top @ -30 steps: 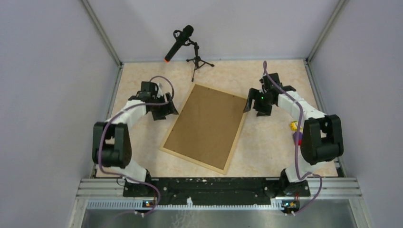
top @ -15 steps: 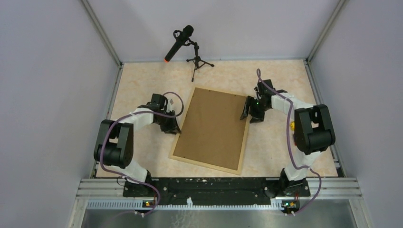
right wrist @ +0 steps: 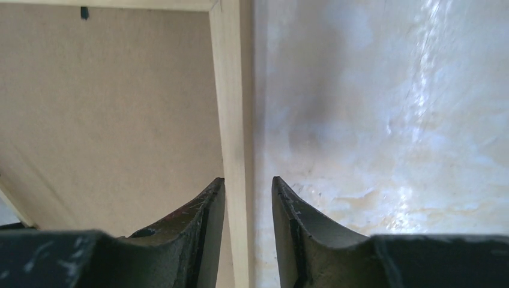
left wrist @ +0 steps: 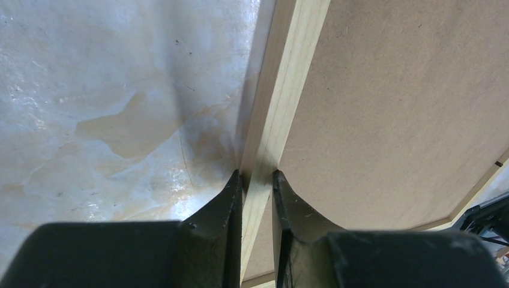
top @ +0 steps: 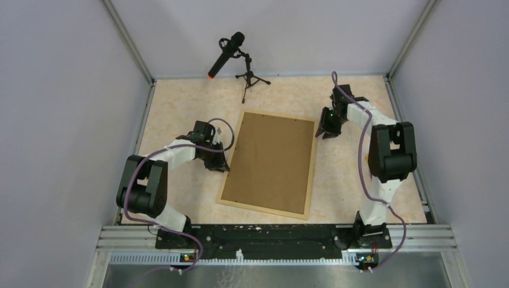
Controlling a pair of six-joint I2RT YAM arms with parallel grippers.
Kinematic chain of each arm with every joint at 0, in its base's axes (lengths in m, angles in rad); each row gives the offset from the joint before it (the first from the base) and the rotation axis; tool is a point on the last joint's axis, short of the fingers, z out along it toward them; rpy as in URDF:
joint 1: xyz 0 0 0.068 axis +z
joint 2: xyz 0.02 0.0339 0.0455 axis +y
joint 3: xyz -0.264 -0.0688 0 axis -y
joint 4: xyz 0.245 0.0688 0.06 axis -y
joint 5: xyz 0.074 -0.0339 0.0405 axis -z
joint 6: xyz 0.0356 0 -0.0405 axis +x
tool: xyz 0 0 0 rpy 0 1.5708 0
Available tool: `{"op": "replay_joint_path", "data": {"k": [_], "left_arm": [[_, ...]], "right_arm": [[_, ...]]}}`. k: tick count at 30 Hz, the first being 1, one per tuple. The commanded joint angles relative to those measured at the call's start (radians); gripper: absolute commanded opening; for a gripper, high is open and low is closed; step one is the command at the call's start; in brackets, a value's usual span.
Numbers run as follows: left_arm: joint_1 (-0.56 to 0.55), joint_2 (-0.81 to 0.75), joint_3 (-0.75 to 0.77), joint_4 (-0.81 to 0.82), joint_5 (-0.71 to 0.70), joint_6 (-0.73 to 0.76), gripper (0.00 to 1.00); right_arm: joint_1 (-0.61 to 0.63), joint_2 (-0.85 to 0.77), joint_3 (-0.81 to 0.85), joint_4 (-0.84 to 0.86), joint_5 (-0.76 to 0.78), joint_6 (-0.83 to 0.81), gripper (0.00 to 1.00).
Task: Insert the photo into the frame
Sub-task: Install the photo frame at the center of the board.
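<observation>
The frame [top: 262,210] lies flat in the middle of the table, its light wood strips bordering a plain brown backing board [top: 270,162]. The photo does not show in any view. My left gripper [top: 223,159] is at the frame's left long edge. In the left wrist view the left gripper [left wrist: 257,174] is shut on the wood strip [left wrist: 288,72], both fingers against it. My right gripper [top: 323,129] is at the upper right edge. In the right wrist view the right gripper [right wrist: 247,179] straddles the strip [right wrist: 231,90], with a gap at the right finger.
A black microphone [top: 227,53] on a small tripod [top: 249,78] stands at the back of the table, just beyond the frame's far left corner. Grey walls close in the table on three sides. The arms' bases sit on the rail at the near edge.
The frame has turned counterclockwise and now lies nearly square to the table. Both grippers have come onto its long edges and narrowed, the left one closing on the strip.
</observation>
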Motion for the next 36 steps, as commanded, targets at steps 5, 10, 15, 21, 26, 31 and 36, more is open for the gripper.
{"op": "replay_joint_path", "data": {"k": [5,10,15,21,26,31,36], "left_arm": [[0.005,0.026,-0.014,-0.077,-0.122,0.007,0.00],[0.006,0.033,-0.014,-0.071,-0.113,0.008,0.00],[0.005,0.036,-0.014,-0.070,-0.110,0.011,0.00],[0.005,0.033,-0.014,-0.071,-0.113,0.010,0.00],[0.006,0.030,-0.013,-0.070,-0.113,0.010,0.00],[0.006,0.028,-0.014,-0.070,-0.111,0.011,0.00],[0.005,0.025,-0.015,-0.070,-0.113,0.010,0.00]], "right_arm": [[-0.010,0.096,0.101,-0.042,0.014,-0.040,0.32],[-0.005,0.091,0.037,-0.008,0.000,-0.031,0.31],[0.001,0.116,0.021,0.010,0.000,-0.029,0.30],[0.016,0.126,0.025,0.009,-0.004,-0.026,0.30],[0.027,0.110,-0.008,0.014,-0.003,-0.022,0.30],[0.025,0.096,-0.037,0.029,0.013,-0.013,0.30],[0.024,0.103,-0.027,0.035,-0.003,-0.017,0.29]]}}
